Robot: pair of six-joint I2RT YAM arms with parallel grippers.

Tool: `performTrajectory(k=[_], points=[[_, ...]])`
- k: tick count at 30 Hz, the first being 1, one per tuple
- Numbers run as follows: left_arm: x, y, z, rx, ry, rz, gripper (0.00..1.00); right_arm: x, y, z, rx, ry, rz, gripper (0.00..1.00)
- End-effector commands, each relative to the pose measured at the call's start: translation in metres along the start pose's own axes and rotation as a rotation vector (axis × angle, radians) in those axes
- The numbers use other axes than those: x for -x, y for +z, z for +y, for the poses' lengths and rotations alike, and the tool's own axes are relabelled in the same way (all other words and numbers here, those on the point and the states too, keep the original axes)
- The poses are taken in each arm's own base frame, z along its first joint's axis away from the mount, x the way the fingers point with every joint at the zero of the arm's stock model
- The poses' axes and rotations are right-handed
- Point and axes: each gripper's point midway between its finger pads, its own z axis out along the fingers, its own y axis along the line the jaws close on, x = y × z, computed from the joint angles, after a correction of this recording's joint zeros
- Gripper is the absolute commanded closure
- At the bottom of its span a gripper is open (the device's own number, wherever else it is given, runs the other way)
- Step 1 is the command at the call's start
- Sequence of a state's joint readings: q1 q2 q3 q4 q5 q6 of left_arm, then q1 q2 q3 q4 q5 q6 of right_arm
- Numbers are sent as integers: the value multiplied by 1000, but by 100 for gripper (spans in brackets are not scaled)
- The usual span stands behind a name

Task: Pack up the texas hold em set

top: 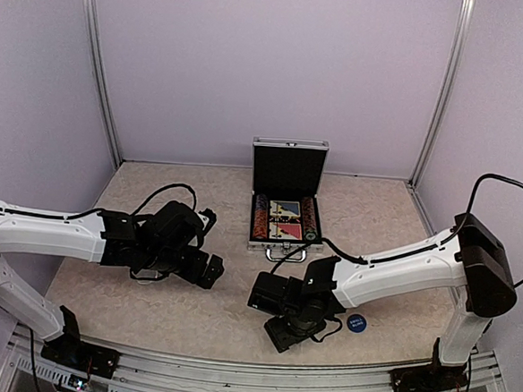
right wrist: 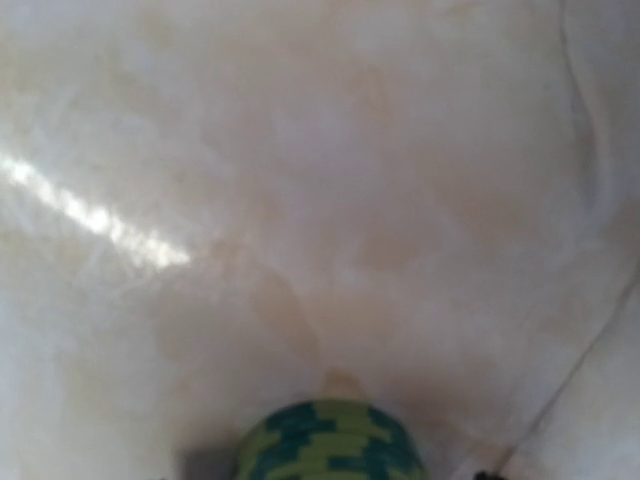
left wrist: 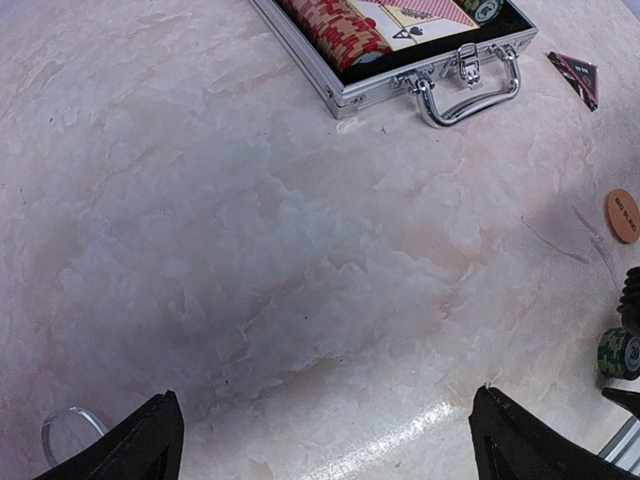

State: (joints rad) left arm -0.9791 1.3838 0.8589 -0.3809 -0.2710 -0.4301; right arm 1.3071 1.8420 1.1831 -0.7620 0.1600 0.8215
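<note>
The silver case [top: 283, 242] of the texas hold em set lies open at mid-table, lid upright, holding red chips [left wrist: 335, 30] and cards [left wrist: 415, 15]. Its handle [left wrist: 470, 85] faces me. On the table lie a dark triangular marker [left wrist: 575, 75], an orange disc [left wrist: 622, 215] and a blue disc [top: 356, 323]. My left gripper [left wrist: 335, 440] hovers open and empty over bare table, left of the case. My right gripper [top: 279, 327] is low in front of the case with a stack of green chips [right wrist: 330, 440] between its jaws; its fingers barely show.
Purple walls with metal corner posts [top: 100, 68] close in the marble-patterned table [top: 146, 305] on three sides. A black cable [top: 168, 189] loops over the left arm. The table's metal front rail [top: 258, 371] runs between the arm bases.
</note>
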Motion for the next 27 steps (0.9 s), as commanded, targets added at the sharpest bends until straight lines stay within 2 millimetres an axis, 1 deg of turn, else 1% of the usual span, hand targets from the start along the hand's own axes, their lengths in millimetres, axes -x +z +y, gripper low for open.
performTrajectory(k=[1,9,17,22,27], points=[[10,-4,0,2,-12,-37,1,-4,0,1,9,-22,17,35],[10,-5,1,4,-14,-40,1,-8,10,5,41,-40,43,40],[11,-6,1,3,-15,-47,1,-13,18,-1,31,-42,69,43],[13,-6,0,1,-13,-51,1,-13,20,-3,24,-47,76,45],[14,-6,-1,-3,-11,-49,1,-12,21,-4,18,-60,82,50]])
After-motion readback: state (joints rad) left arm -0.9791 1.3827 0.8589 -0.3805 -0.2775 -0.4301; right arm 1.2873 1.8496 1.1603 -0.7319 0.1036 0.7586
